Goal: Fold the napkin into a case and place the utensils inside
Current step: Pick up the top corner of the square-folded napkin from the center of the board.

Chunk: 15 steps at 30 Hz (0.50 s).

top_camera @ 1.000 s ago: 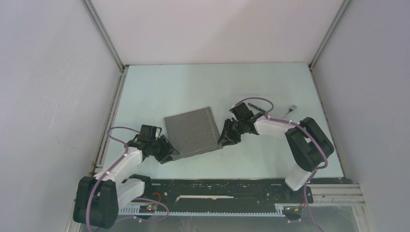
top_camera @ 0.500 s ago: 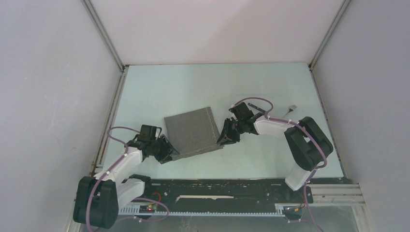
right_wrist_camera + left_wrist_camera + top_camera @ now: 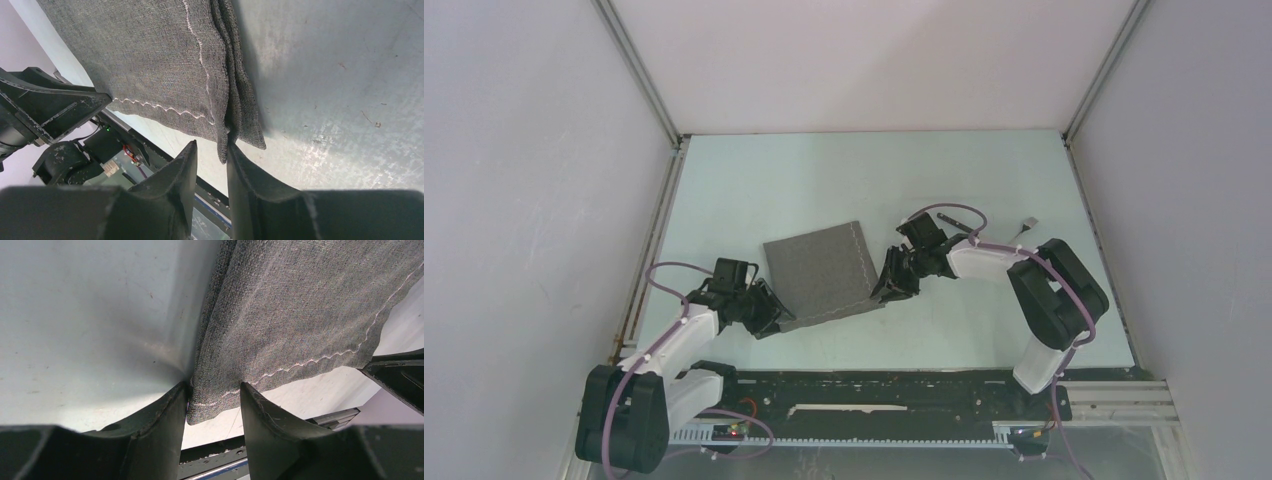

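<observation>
"The napkin (image 3: 822, 268) lies flat on the table (image 3: 824, 170), doubled over, between your two grippers. You look set to lift its near edge for another fold."

"Check your hold first. Your left gripper (image 3: 215, 390) straddles the napkin's near-left corner with its fingers about half apart and nothing pinched. Your right gripper (image 3: 211, 146) sits at the near-right corner, fingers narrowly parted. The layered edge brushes one finger, but you have no clamp on it."

"Those right-hand layers splay. Slide under all of them before you close, or you probably peel up only the top one."

"Then close both sides together, lift level and keep the near hem taut across the napkin. The knife (image 3: 948, 216) and fork (image 3: 1029, 222) lie beyond the napkin's far-right corner, so don't sweep cloth that way."
</observation>
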Motion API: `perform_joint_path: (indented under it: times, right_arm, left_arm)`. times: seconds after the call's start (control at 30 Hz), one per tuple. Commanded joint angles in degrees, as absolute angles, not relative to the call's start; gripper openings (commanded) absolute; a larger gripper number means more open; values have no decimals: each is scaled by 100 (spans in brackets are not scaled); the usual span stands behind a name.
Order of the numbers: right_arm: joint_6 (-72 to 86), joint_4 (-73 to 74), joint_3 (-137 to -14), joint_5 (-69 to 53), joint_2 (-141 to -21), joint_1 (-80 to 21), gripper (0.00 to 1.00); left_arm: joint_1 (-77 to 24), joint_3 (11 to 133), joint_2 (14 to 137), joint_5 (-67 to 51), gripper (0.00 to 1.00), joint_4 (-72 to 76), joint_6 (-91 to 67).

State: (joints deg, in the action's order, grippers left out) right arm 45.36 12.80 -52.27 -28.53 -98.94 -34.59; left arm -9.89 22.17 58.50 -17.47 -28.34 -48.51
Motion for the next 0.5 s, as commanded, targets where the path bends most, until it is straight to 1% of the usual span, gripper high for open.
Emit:
perform_joint_path:
  times: [0.0, 0.1, 0.17, 0.2, 0.47]
  right_arm:
    - [4577, 1291, -5396, -2826, -9802, -3517, 33]
    - [4568, 1421, -5443, -2771, -9711, -3524, 22]
    - [4554, 1476, -5444, -2764, -9676, -3524, 12]
    - [4553, 1522, -5444, -2750, -9658, -3531, 9]
    - [4427, 1914, -5625, -2618, -9336, -3590, 2]
  left_arm:
    - [-1024, 2204, 5814, -1565, 52, -2769, -4805]
    - [-1020, 2197, 5801, -1558, 52, -2769, -4808]
    - [-1020, 2202, 5814, -1556, 52, -2769, -4803]
    - [-1021, 2203, 5818, -1562, 52, -2769, -4799]
    - [-1020, 2198, 5785, -1570, 52, -2777, -4812]
